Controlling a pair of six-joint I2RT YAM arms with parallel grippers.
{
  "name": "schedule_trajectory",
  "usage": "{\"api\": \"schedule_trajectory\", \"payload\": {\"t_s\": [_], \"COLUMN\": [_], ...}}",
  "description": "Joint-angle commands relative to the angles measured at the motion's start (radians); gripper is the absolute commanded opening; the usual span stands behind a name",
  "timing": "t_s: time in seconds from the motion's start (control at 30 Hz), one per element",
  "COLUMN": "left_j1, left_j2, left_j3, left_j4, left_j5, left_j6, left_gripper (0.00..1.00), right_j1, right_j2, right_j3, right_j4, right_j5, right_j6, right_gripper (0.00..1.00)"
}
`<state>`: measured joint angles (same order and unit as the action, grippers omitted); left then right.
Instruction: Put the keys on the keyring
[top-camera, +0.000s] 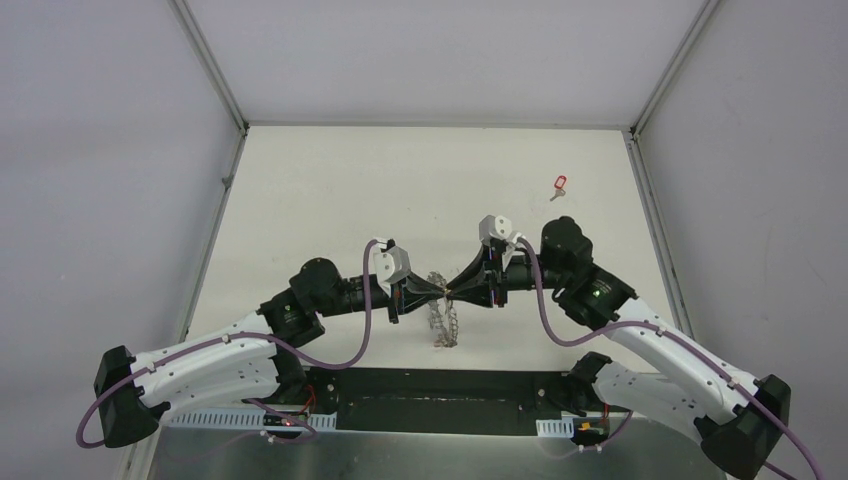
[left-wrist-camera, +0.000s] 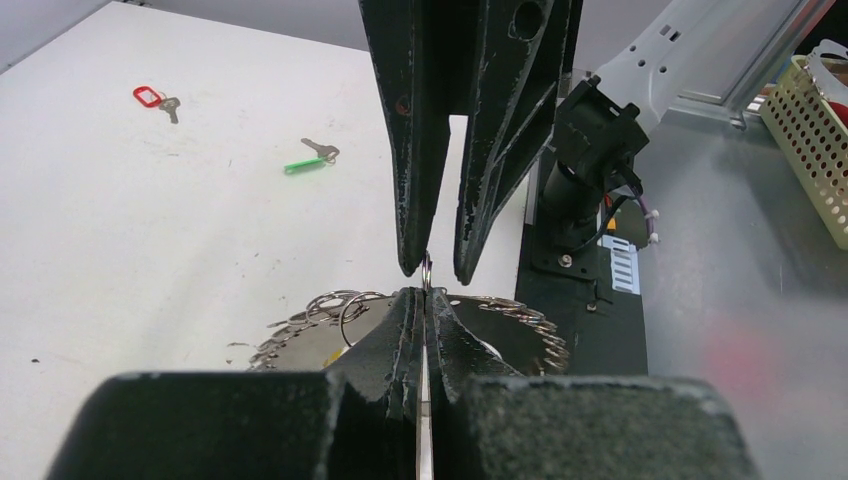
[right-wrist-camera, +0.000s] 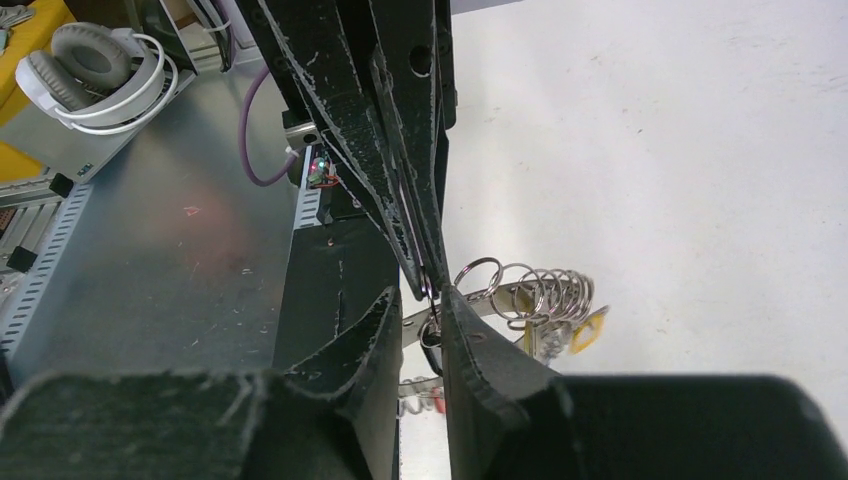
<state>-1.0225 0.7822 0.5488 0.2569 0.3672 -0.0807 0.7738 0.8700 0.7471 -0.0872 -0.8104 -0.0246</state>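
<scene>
White worktop (top-camera: 400, 180) near the arm bases: left tool (top-camera: 439, 291) clamped on a split ring (left-wrist-camera: 427, 268) of the keyring (top-camera: 443, 322), right tool (top-camera: 453, 292) straddling it, jaws slightly apart; red-tagged key (top-camera: 560, 186) and green-tagged key (left-wrist-camera: 308, 160) lie loose, well apart

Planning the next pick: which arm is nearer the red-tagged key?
Right. The red-tagged key lies beyond and right of the right gripper; the left gripper, tip to tip with it, is farther left.

Red-tagged key (left-wrist-camera: 158, 100), green-tagged key (left-wrist-camera: 312, 158) — both silver — silver-fringed keyring (left-wrist-camera: 290, 335), white table (left-wrist-camera: 150, 250).
</scene>
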Motion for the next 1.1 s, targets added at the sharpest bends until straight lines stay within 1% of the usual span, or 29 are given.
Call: {"api": "schedule_trajectory", "payload": {"t_s": [0.0, 0.2, 0.23, 0.3, 0.33, 0.4, 0.5, 0.6, 0.63, 0.7, 0.87, 0.97, 1.03, 1.07], "left_j1": [-0.008, -0.009, -0.009, -0.009, -0.009, -0.008, -0.009, -0.008, -0.008, -0.008, -0.008, -0.009, -0.008, -0.008], "left_j2": [-0.026, -0.025, -0.025, -0.024, -0.023, -0.020, -0.017, -0.017, -0.017, -0.017, -0.018, -0.017, -0.017, -0.016], "left_j3": [0.002, -0.006, -0.007, -0.009, -0.009, -0.009, -0.009, -0.009, -0.009, -0.009, -0.009, -0.007, -0.007, -0.006], "left_j4": [0.105, 0.118, 0.122, 0.127, 0.129, 0.134, 0.138, 0.140, 0.141, 0.145, 0.148, 0.151, 0.153, 0.152], "left_j5": [0.002, 0.003, 0.003, 0.001, 0.001, 0.004, 0.009, 0.012, 0.013, 0.014, 0.024, 0.027, 0.027, 0.028], "left_j6": [-0.017, -0.021, -0.021, -0.021, -0.022, -0.022, -0.022, -0.026, -0.027, -0.029, -0.031, -0.034, -0.034, -0.033], "left_gripper": [0.00, 0.00, 0.00, 0.00, 0.00, 0.00, 0.00, 0.00, 0.00, 0.00, 0.00, 0.00, 0.00, 0.00], "right_j1": [-0.004, -0.004, -0.004, -0.004, -0.004, -0.005, -0.008, -0.015, -0.017, -0.022, -0.034, -0.040, -0.044, -0.044], "right_j2": [0.014, 0.016, 0.013, 0.004, -0.002, -0.014, -0.034, -0.049, -0.052, -0.055, -0.058, -0.055, -0.050, -0.047], "right_j3": [0.004, -0.002, -0.005, -0.015, -0.023, -0.041, -0.065, -0.087, -0.093, -0.098, -0.109, -0.112, -0.110, -0.108], "right_j4": [0.050, 0.054, 0.054, 0.055, 0.060, 0.077, 0.117, 0.163, 0.174, 0.180, 0.205, 0.230, 0.241, 0.243], "right_j5": [-0.025, -0.012, -0.004, 0.020, 0.029, 0.036, 0.027, 0.018, 0.017, 0.017, -0.003, -0.019, -0.030, -0.033], "right_j6": [-0.005, -0.014, -0.014, -0.014, -0.012, -0.006, 0.011, 0.035, 0.052, 0.063, 0.090, 0.105, 0.112, 0.115], "right_gripper": [0.21, 0.21, 0.23, 0.33, 0.36, 0.38, 0.33, 0.19, 0.17, 0.17, 0.22, 0.22, 0.21, 0.16]}}
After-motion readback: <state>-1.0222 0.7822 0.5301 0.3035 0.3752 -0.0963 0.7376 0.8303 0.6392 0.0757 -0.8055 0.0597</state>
